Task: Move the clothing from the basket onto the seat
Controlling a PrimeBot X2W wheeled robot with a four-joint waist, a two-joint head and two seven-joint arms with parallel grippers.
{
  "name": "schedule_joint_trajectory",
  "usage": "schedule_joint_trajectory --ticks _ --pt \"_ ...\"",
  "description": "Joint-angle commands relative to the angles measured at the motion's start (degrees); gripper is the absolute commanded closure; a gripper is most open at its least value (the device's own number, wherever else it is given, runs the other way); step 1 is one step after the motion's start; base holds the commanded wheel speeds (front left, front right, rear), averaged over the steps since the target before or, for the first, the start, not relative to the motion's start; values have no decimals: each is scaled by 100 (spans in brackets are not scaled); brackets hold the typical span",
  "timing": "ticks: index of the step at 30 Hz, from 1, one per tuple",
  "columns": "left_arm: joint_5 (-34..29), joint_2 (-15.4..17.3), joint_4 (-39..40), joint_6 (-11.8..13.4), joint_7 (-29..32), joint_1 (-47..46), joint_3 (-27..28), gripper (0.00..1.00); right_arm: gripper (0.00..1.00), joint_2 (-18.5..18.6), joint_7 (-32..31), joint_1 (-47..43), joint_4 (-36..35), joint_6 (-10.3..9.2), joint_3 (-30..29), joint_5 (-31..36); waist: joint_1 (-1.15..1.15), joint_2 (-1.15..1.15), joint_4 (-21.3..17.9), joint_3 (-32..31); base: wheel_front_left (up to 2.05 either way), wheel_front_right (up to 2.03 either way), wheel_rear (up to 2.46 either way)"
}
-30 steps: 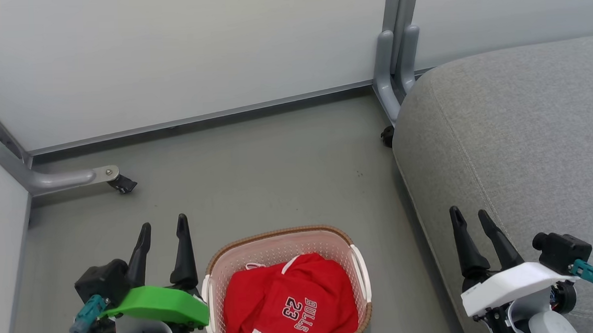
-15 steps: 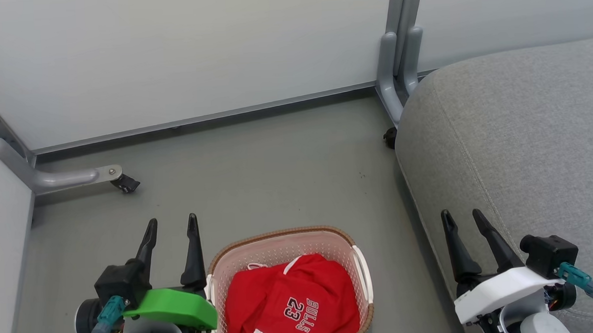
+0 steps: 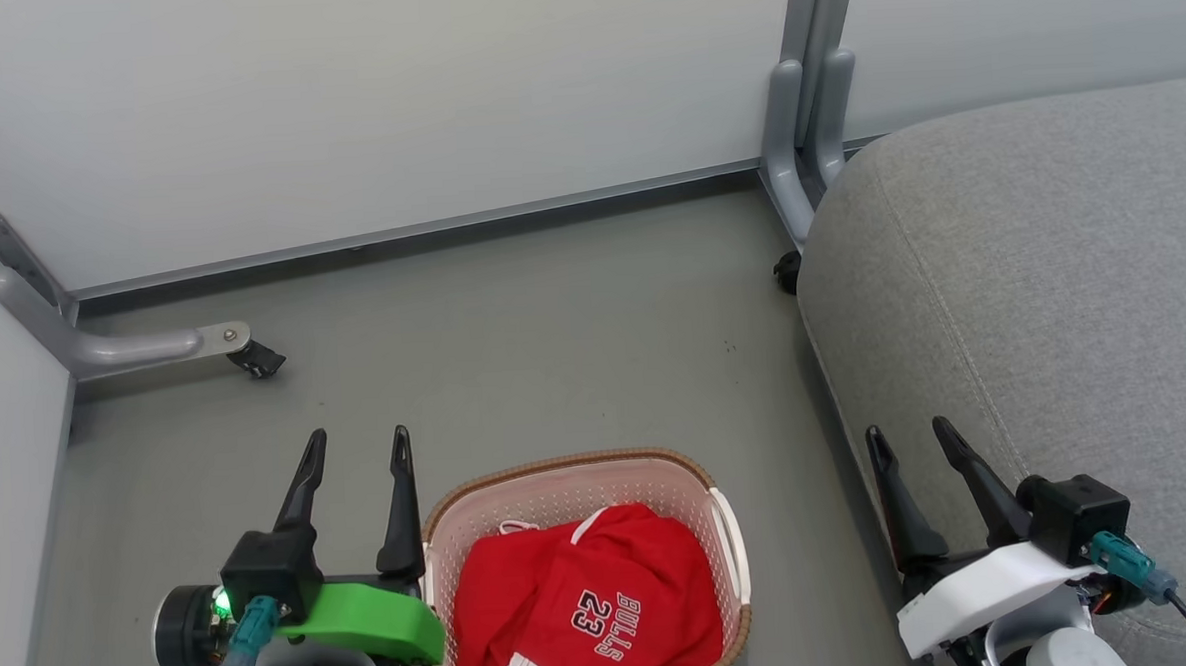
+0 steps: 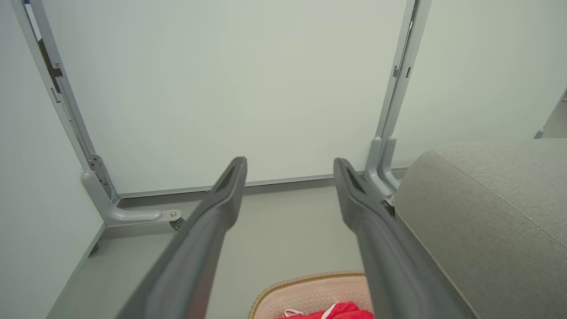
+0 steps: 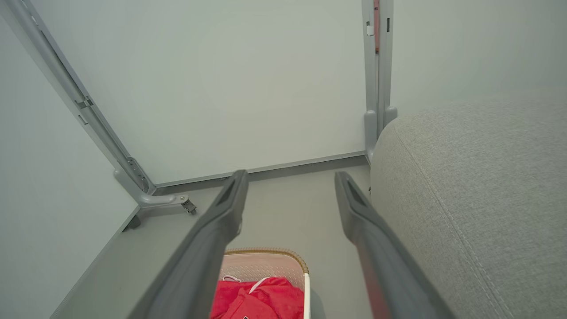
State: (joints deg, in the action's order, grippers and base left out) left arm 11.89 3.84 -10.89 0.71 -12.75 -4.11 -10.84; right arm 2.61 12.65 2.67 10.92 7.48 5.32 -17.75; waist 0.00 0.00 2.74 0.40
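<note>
Grey floor [image 3: 553,325] bears the basket [image 3: 569,479]; red clothing [image 3: 585,604] fills it.

The clothing [image 3: 585,599] is soft, creased red cloth with a faint sheen. The basket [image 3: 560,495] is cream perforated plastic, its rim brown with a woven look. The seat [image 3: 1051,273] is coarse grey woven fabric, matt. The floor [image 3: 514,346] looks smooth and matt; the frame legs [image 3: 783,145] look like grey-painted metal.
</note>
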Motion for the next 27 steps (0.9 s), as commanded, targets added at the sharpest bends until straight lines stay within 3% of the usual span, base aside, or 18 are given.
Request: schedule_joint_trajectory --ticks 1,21,27 --pt "-150 35 46 31 -47 7 -12 0 0 35 62 -18 -22 2 18 136 0 0 5 14 0 0 0" --pt "-1003 42 15 95 -259 1 -174 0 0 43 257 -10 63 1 73 923 0 0 20 48 0 0 0" --pt "-1009 34 -12 91 -243 -25 -174 0 0 43 264 1 101 1 44 913 0 0 31 56 0 0 0"
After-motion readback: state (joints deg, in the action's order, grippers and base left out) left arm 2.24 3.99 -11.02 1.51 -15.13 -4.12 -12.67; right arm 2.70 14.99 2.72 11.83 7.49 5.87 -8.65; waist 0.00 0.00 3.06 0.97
